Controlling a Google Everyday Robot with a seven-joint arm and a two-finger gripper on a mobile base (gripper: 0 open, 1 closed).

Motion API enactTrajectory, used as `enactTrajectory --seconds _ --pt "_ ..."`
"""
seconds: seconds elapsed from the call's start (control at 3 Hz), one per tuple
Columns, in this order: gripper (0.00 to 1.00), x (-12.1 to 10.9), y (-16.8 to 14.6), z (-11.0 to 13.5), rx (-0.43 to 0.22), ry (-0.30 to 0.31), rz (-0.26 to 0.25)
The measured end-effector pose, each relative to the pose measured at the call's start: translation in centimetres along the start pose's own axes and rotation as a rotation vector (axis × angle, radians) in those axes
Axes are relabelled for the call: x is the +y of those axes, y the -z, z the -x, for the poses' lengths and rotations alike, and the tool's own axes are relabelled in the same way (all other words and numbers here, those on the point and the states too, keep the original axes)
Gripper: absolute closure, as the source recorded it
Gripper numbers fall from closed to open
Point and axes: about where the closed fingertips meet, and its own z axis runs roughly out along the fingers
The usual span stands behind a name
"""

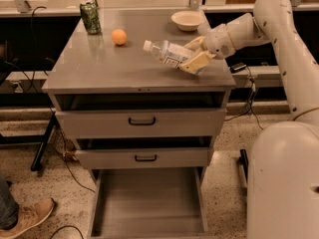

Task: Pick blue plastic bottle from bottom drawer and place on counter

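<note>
Letting go of the bottle [167,53] at its base end, your pincer [191,55] is hanging partly open over the right part of the bench [99,68]. You are seeing the bottle tilting, its cap pointing up and left. The bottom drawer [149,198] is standing open below. A can [90,17], an orange ball [119,37] and a bowl [188,20] are sitting farther back.

The broad grey counter [99,71] has a smooth, glossy top that faintly mirrors the shiny green metal drink can [90,17]. Above its right part, the gripper [193,53], of smooth cream plastic, is letting go of the small clear blue plastic bottle [167,53] with its pale paper-like label. The grey bottom drawer [149,198] has a plain matt floor.
</note>
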Motion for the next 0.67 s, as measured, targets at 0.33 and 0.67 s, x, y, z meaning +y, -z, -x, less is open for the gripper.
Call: enactTrajectory --seconds 0.33,0.67 --pt "0.35 0.00 0.00 0.00 0.000 0.000 0.000" --pt "0.11 -0.03 0.00 0.02 0.001 -0.002 0.002"
